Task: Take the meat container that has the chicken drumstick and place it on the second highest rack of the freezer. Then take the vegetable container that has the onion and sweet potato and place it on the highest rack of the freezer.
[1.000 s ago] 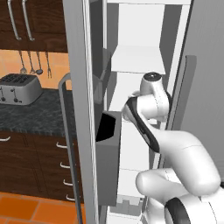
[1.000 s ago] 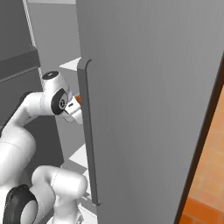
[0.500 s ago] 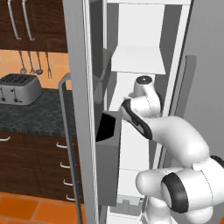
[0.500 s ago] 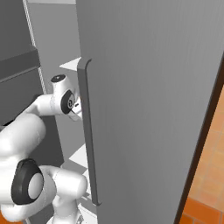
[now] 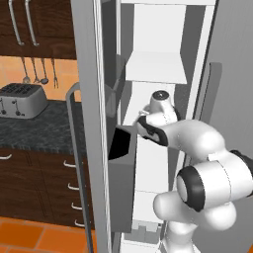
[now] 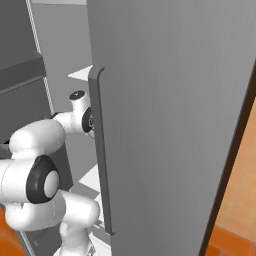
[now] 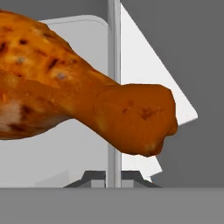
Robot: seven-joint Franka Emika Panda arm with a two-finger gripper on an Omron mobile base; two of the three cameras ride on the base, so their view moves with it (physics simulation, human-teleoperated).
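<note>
I see the chicken drumstick [image 7: 87,96] close up inside the freezer [image 5: 155,64]; my gripper is squeezed shut, what it holds I cannot tell

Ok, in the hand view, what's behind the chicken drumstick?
Behind the chicken drumstick runs a thin upright grey bar, with a white freezer shelf and grey wall beyond. The drumstick covers the bar's middle and part of what lies at left. The meat container is the pale grey tray behind the drumstick, the bar being its side wall.

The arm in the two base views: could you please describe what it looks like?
The arm is glossy white, made of thick rounded links that swell at the joints. Dark, near-black rings and round caps mark the joints, one large black disc sitting on the elbow. A small grey-ringed cap tops the wrist. I can make out no cables or lettering.
</note>
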